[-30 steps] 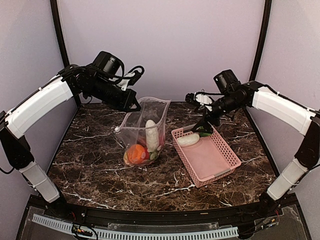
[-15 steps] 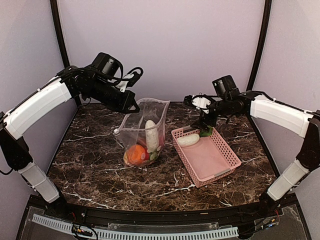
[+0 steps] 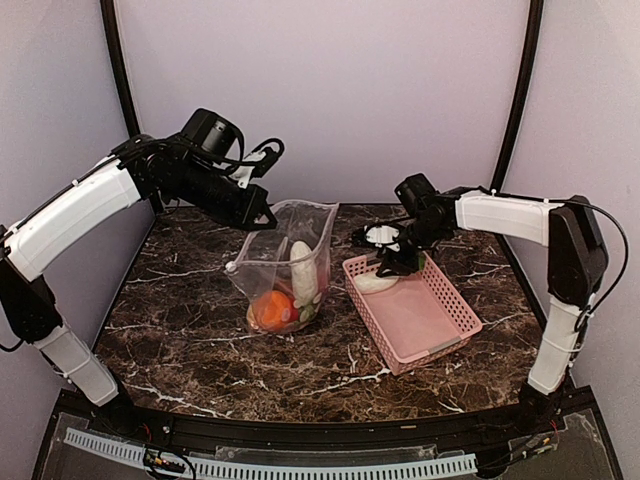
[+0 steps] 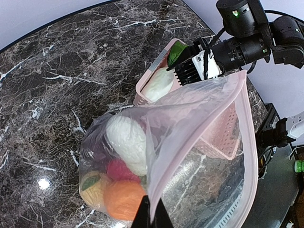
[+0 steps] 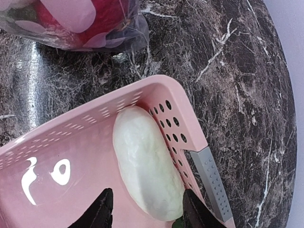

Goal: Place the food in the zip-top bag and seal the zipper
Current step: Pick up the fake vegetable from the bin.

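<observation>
While most of the food (image 3: 272,308) already sits in the zip-top bag (image 3: 260,265) (orange, red ball, purple piece, one radish standing up), the job looks past halfway by my reckoning. Left in the pink basket (image 3: 430,325): a white radish (image 5: 145,166) and a green leafy piece (image 4: 178,51). The right gripper (image 5: 147,211) straddles that radish, fingers apart, a gap showing on one side, so not clamped. The left gripper (image 3: 264,214) is pinched on the bag's mouth edge, holding it up and open. The zipper (image 4: 250,142) is unsealed. Surface: table (image 3: 170,340), dark marble look, white veins, glossy. Room: pale lilac walls (image 3: 330,90), black corner posts (image 3: 118,60).
</observation>
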Robot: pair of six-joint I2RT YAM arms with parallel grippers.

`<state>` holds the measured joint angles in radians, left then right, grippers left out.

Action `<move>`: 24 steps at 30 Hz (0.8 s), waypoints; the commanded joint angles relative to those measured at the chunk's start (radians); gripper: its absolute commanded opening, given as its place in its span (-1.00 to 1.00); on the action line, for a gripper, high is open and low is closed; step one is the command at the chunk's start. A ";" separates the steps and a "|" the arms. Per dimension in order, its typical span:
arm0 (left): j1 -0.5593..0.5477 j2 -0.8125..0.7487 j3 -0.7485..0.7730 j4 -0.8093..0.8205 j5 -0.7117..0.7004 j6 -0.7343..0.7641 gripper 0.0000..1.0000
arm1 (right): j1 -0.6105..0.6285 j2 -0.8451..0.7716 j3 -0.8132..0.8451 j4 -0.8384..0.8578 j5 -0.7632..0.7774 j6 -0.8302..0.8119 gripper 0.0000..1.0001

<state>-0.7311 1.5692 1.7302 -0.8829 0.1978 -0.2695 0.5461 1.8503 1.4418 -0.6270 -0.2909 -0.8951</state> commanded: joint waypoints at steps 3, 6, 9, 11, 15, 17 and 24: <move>-0.002 -0.036 -0.017 0.005 0.001 -0.002 -0.99 | 0.005 0.044 0.016 -0.017 0.030 -0.063 -0.05; -0.001 -0.032 -0.016 0.007 0.004 -0.003 -0.99 | 0.005 0.062 0.020 -0.012 0.029 -0.064 -0.05; -0.001 -0.028 -0.015 0.010 0.008 -0.004 -0.98 | 0.007 0.090 0.038 -0.010 0.050 -0.058 -0.04; -0.001 -0.025 -0.015 0.010 0.010 -0.004 -0.99 | 0.009 0.109 0.046 -0.011 0.060 -0.063 -0.04; -0.002 -0.023 -0.015 0.011 0.012 -0.004 -0.99 | 0.013 0.136 0.051 -0.005 0.077 -0.073 0.01; 0.000 -0.021 -0.017 0.012 0.014 -0.005 -0.99 | 0.016 0.144 0.050 -0.006 0.080 -0.077 0.03; -0.002 -0.020 -0.021 0.015 0.016 -0.005 -0.99 | 0.029 0.158 0.025 -0.013 0.123 -0.090 0.05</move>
<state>-0.7311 1.5692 1.7245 -0.8688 0.2024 -0.2733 0.5632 1.9881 1.4685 -0.6331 -0.2035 -0.9722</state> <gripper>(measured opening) 0.009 0.526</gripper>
